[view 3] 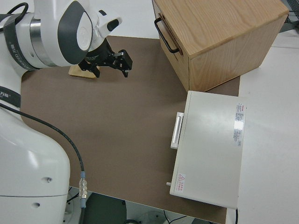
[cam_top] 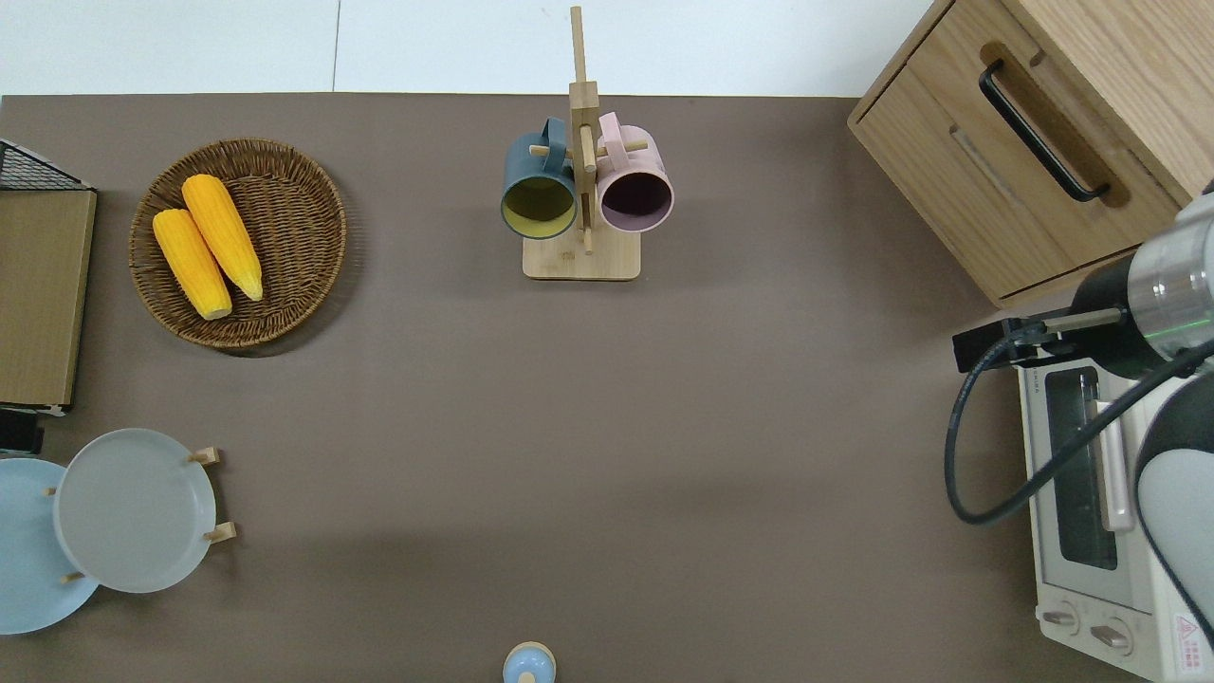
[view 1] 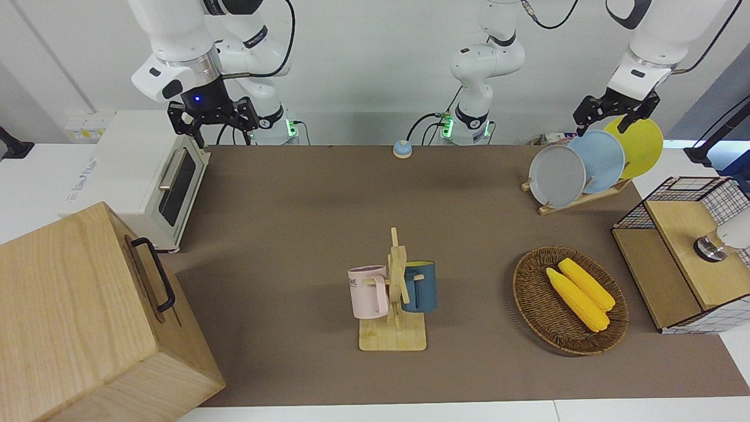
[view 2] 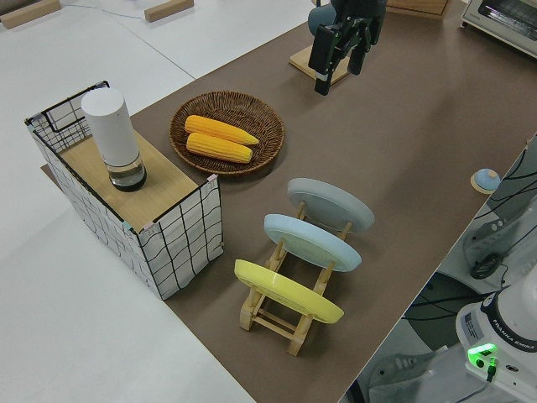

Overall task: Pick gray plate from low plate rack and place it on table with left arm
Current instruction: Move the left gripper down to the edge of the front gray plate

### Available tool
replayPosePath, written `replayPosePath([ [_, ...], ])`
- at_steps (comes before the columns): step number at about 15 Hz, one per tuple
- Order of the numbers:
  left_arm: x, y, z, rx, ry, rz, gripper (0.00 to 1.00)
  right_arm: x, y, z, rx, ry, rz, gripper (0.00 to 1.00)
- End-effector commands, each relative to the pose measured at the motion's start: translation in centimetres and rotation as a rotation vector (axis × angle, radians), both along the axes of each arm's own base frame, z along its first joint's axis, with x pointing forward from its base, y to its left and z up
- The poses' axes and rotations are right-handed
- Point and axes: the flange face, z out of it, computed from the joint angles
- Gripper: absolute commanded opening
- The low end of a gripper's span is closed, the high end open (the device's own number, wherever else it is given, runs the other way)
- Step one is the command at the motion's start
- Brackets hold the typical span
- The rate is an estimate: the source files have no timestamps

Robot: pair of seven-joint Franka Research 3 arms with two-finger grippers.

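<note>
The gray plate [view 1: 556,176] leans in the end slot of the low plate rack [view 1: 580,200] that is closest to the middle of the table [view 1: 304,205]. It also shows in the overhead view [cam_top: 133,509] and the left side view [view 2: 331,204]. My left gripper [view 1: 602,126] is open and empty, up in the air. In the overhead view only a black bit of it [cam_top: 17,432] shows at the edge, between the wire basket and the light blue plate. It touches no plate. The right arm is parked, its gripper [view 1: 222,138] open.
A light blue plate [view 1: 600,161] and a yellow plate [view 1: 636,143] fill the rack's other slots. A wicker basket [view 1: 530,293] with two corn cobs, a wire basket [view 1: 685,252], a mug stand [view 1: 395,293], a toaster oven [view 1: 146,176] and a wooden cabinet [view 1: 88,316] stand around.
</note>
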Motion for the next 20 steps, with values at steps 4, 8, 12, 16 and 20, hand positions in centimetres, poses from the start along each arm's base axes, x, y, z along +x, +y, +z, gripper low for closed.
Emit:
replayPosePath([
  [4, -1.0, 2.4, -3.1, 0.032, 0.063, 0.037, 1.0, -0.2, -0.1, 0.4, -0.002, 0.004, -0.014, 0.983],
  [8, -1.1, 2.8, -5.0, 0.032, 0.068, 0.041, 1.0, -0.2, -0.1, 0.4, -0.003, 0.002, -0.014, 0.983],
  [12, -1.8, 3.1, -8.0, 0.068, 0.085, 0.027, 1.0, -0.2, -0.1, 0.4, -0.003, 0.002, -0.014, 0.983],
  [16, -2.6, 3.7, -10.6, 0.068, 0.072, 0.028, 1.0, -0.2, -0.1, 0.4, -0.002, 0.004, -0.014, 0.983],
  [20, -2.9, 3.7, -13.0, 0.064, 0.076, 0.02, 1.0, -0.2, -0.1, 0.4, -0.003, 0.002, -0.014, 0.983],
])
